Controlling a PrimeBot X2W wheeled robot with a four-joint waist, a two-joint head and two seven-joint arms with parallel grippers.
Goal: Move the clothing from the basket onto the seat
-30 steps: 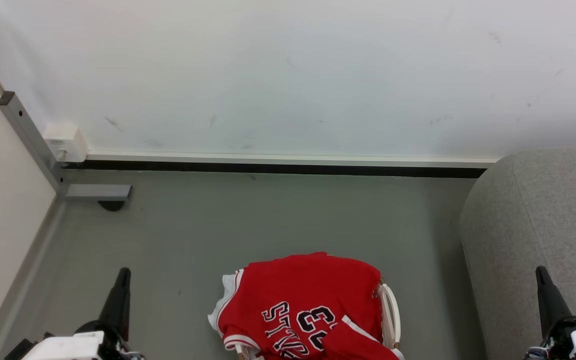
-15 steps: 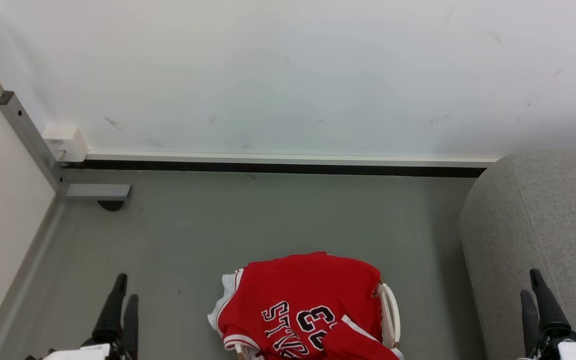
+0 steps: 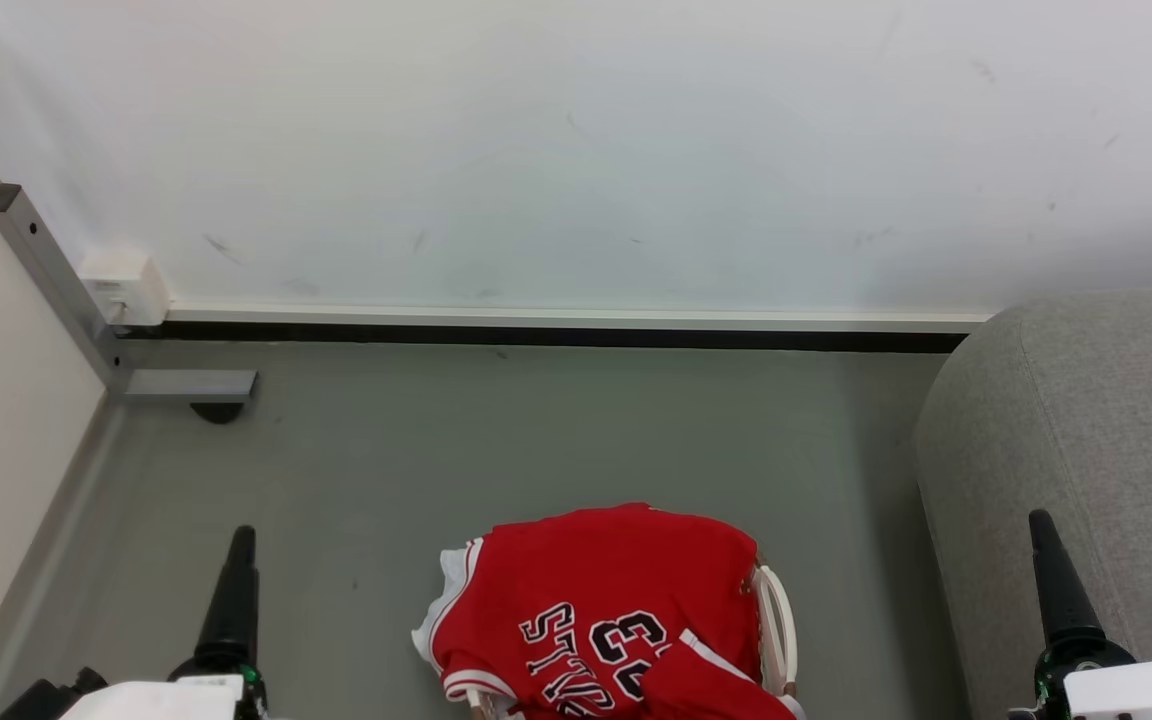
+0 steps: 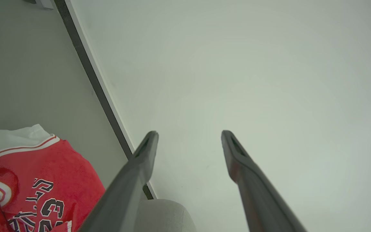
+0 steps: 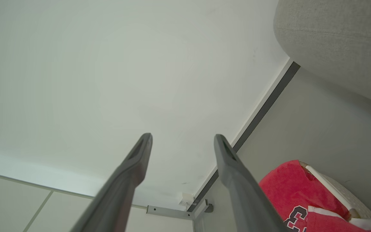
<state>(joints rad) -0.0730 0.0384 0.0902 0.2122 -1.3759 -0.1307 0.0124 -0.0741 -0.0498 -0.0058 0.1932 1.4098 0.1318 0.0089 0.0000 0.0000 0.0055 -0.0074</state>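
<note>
Wall [image 3: 576,150]: we see it white, faintly scuffed.
Skirting [image 3: 556,337]: a dark strip along its foot.
Floor [image 3: 536,430]: grey-green, smooth.
Corner: we find a grey metal post [image 3: 48,275] and a white box [image 3: 123,288].

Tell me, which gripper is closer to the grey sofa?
Right. The right gripper shows against the sofa's rounded end in the head view; the left gripper hangs over the floor on the far side of the basket with the red jersey.
</note>
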